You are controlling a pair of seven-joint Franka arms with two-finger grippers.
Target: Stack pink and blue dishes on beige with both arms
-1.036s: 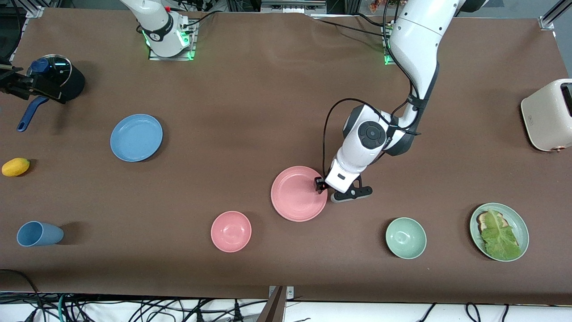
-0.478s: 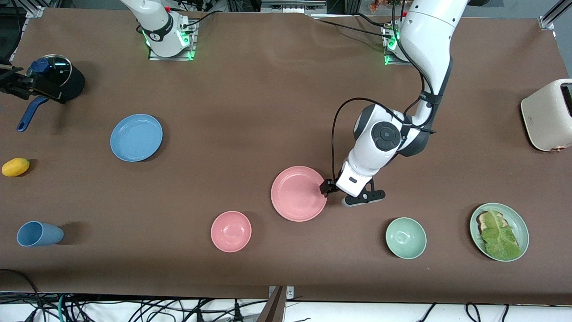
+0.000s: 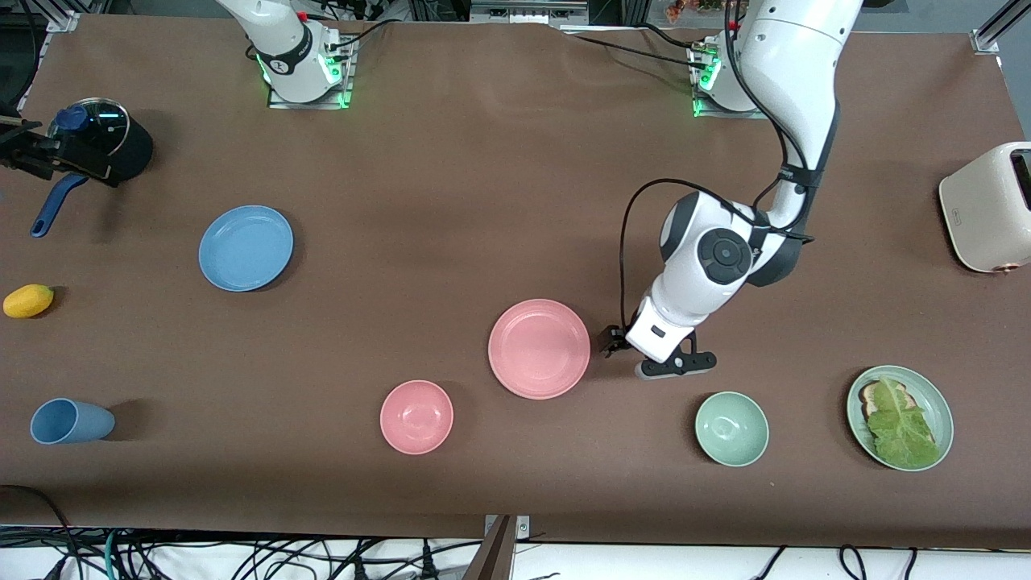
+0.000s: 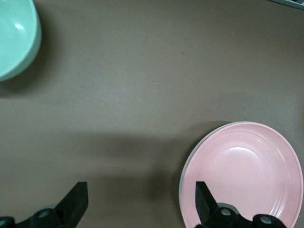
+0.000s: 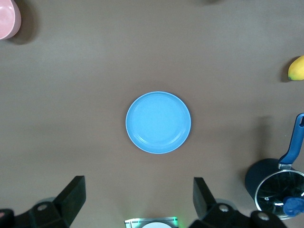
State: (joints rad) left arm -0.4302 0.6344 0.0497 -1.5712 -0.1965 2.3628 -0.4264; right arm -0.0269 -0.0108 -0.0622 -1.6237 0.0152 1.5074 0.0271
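Observation:
The pink plate [image 3: 538, 348] lies flat mid-table; in the left wrist view a thin pale rim [image 4: 182, 183] shows under the pink plate [image 4: 242, 178], which may be the beige plate, otherwise hidden. My left gripper [image 3: 612, 341] hangs low beside the pink plate, toward the left arm's end of the table, open and empty [image 4: 141, 205]. The sky blue plate [image 3: 246, 247] lies alone toward the right arm's end. My right gripper [image 5: 137, 197] is open and empty, high above the blue plate [image 5: 158, 122]; the front view shows it at its far left edge.
A pink bowl [image 3: 416, 416] and a green bowl [image 3: 731, 428] sit nearer the camera than the pink plate. A green plate with toast and lettuce [image 3: 900, 416], a toaster [image 3: 989, 208], a blue cup [image 3: 71, 420], a yellow fruit [image 3: 28, 300] and a black pot [image 3: 101, 145] stand toward the table's ends.
My left gripper has drawn away from the pink plate's rim toward the left arm's end of the table. The pink plate stayed put.

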